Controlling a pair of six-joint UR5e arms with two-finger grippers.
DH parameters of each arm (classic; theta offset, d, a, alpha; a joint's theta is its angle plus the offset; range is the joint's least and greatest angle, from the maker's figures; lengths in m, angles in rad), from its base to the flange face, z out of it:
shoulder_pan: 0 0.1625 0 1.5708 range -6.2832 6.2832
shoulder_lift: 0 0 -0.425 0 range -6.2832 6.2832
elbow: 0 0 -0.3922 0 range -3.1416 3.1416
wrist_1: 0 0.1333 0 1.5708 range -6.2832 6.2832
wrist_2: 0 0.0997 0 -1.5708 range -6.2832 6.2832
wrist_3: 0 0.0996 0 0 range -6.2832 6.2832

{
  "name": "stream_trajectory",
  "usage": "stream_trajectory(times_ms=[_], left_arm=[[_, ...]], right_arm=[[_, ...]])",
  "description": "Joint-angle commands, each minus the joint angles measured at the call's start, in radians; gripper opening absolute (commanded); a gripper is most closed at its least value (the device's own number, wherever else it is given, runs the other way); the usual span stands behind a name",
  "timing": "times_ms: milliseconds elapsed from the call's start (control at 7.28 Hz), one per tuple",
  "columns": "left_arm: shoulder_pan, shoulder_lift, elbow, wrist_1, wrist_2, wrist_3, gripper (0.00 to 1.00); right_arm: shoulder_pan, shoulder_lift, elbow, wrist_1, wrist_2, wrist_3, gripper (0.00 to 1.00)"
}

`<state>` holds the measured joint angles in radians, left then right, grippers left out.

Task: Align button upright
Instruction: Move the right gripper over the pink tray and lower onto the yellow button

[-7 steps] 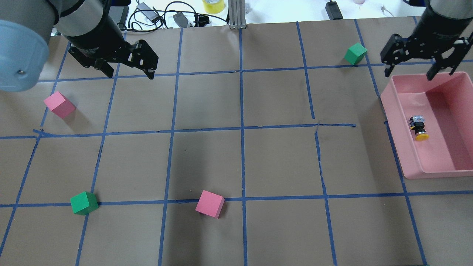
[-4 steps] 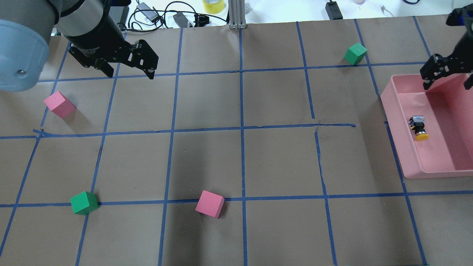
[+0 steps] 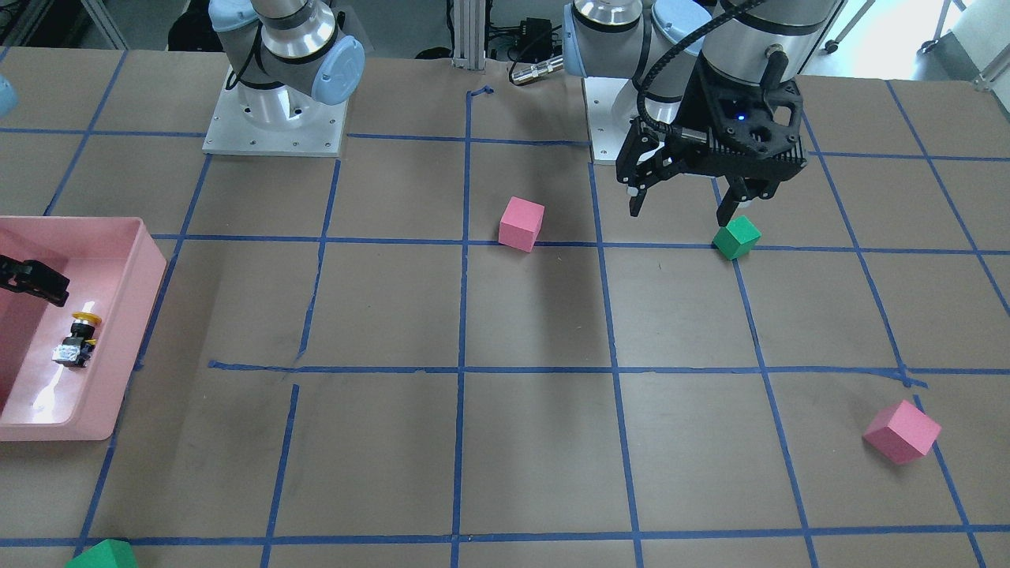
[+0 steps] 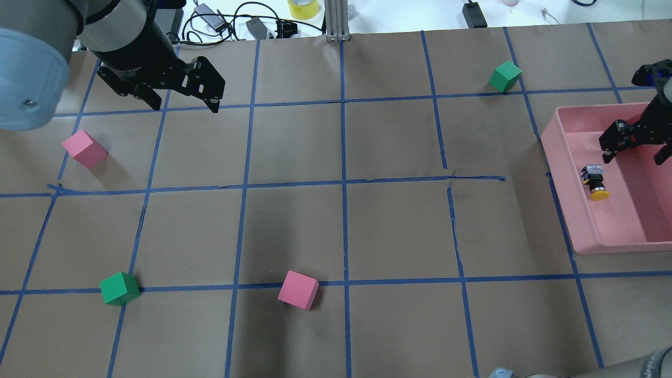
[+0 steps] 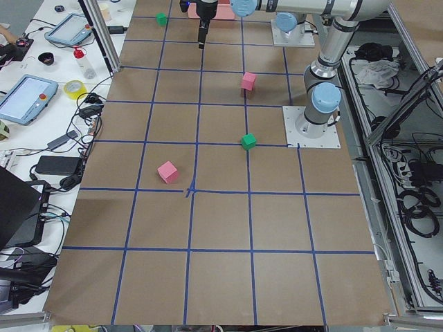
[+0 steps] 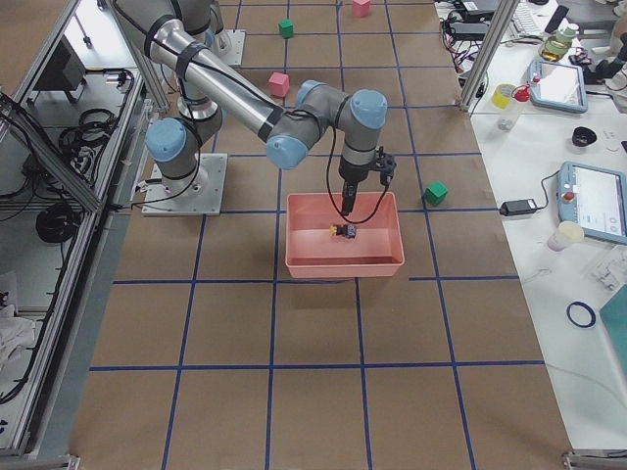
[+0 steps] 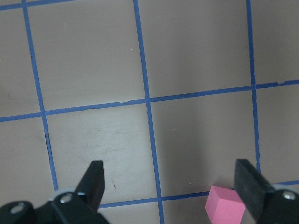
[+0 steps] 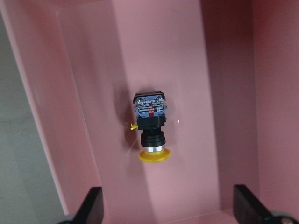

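The button (image 4: 595, 182) lies on its side on the floor of a pink bin (image 4: 562, 194), with its yellow cap toward the robot and its terminal base away. It also shows in the front view (image 3: 76, 339), the right side view (image 6: 343, 232) and the right wrist view (image 8: 150, 130). My right gripper (image 4: 634, 155) is open and empty above the bin, roughly over the button, not touching it. The right wrist view shows the button ahead of the spread fingertips (image 8: 93, 203). My left gripper (image 4: 185, 105) is open and empty, high over the table's far left.
Two pink cubes (image 4: 84, 148) (image 4: 298, 290) and two green cubes (image 4: 119, 288) (image 4: 505, 76) lie scattered on the brown gridded table. The bin's walls (image 8: 42, 102) stand close on both sides of the button. Cables and tape lie beyond the far edge.
My right gripper has moved from over the bin's far rim toward the robot and down, ending above the bin, roughly over the button. The left arm and the button have not moved.
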<state>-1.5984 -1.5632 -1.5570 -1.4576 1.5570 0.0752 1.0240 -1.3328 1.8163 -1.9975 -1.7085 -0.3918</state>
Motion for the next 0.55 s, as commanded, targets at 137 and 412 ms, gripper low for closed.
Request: stream_trajectory(times_ms=[137, 412], left_arm=[[0.000, 0.000, 0.000, 0.000, 0.000, 0.002, 1.00], [0.000, -0.001, 0.000, 0.000, -0.002, 0.000, 1.00]], right_arm=[[-0.002, 0.055, 0.067, -0.088, -0.023, 0.002, 0.97], [-0.005, 0.090, 0.069, -0.106, -0.055, 0.004, 0.97]])
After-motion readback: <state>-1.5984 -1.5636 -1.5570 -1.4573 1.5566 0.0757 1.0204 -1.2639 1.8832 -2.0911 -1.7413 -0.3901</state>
